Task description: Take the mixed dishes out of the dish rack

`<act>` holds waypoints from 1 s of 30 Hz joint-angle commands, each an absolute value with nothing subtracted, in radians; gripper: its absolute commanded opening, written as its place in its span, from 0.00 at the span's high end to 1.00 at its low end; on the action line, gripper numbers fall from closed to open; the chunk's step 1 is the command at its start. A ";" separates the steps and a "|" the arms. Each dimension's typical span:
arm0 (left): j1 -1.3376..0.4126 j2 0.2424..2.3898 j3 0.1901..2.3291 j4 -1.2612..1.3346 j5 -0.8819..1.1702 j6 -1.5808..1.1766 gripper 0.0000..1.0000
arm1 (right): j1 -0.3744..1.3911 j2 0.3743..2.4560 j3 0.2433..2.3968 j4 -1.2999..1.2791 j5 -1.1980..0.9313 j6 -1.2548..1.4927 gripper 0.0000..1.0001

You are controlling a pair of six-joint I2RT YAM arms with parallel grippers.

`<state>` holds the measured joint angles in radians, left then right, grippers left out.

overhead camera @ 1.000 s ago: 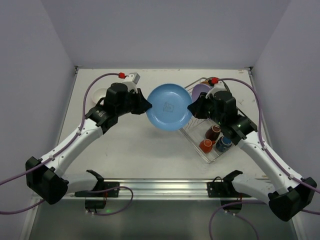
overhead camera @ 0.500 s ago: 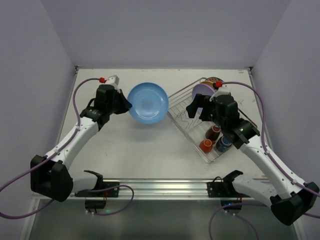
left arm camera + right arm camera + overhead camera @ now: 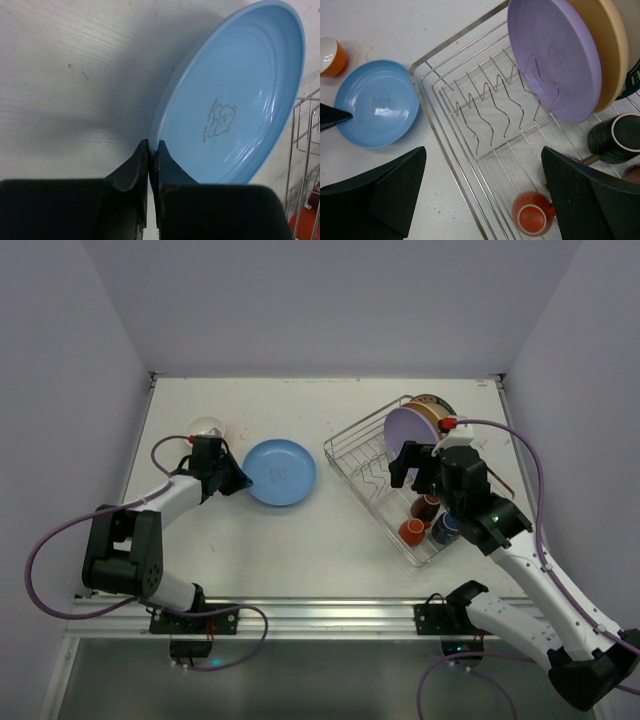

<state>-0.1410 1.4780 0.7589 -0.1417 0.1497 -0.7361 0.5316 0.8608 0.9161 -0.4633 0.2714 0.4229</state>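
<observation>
The blue plate (image 3: 282, 472) (image 3: 240, 95) lies low over the table left of the dish rack (image 3: 372, 472) (image 3: 470, 107), tilted in the left wrist view. My left gripper (image 3: 238, 483) (image 3: 153, 146) is shut on its near-left rim. My right gripper (image 3: 415, 470) (image 3: 482, 200) hangs open and empty over the rack's bare zigzag slots. A lavender plate (image 3: 408, 433) (image 3: 555, 55) and a tan plate (image 3: 433, 410) (image 3: 612, 45) stand upright in the rack. An orange mug (image 3: 412, 531) (image 3: 532, 216), a brown mug (image 3: 427, 505), a blue mug (image 3: 447, 528) and a black mug (image 3: 615, 136) lie in its near end.
An orange bowl with a white inside (image 3: 206, 426) (image 3: 330, 54) sits on the table at the far left, just behind my left arm. The blue plate (image 3: 377, 102) lies close to the rack's left rim. Walls close in the table on three sides.
The right gripper let go of the blue plate, opened wide and drew back over the rack. The left arm carried the plate left and down towards the table.
</observation>
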 commanded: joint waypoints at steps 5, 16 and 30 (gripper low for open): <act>-0.114 1.483 0.761 -0.025 0.091 -0.788 0.95 | 0.534 0.831 0.865 -0.423 0.322 0.377 0.01; -0.077 1.526 0.770 -0.031 0.061 -0.778 0.70 | 0.532 0.827 0.874 -0.440 0.357 0.368 0.01; -0.077 1.132 0.913 -0.340 -0.033 -0.637 0.00 | 0.456 0.997 1.047 -0.477 0.417 0.241 0.01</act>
<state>-0.0841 1.2411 0.8322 -0.2466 0.0338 -0.7105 0.4816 0.9463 0.9432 -0.4667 0.3588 0.3000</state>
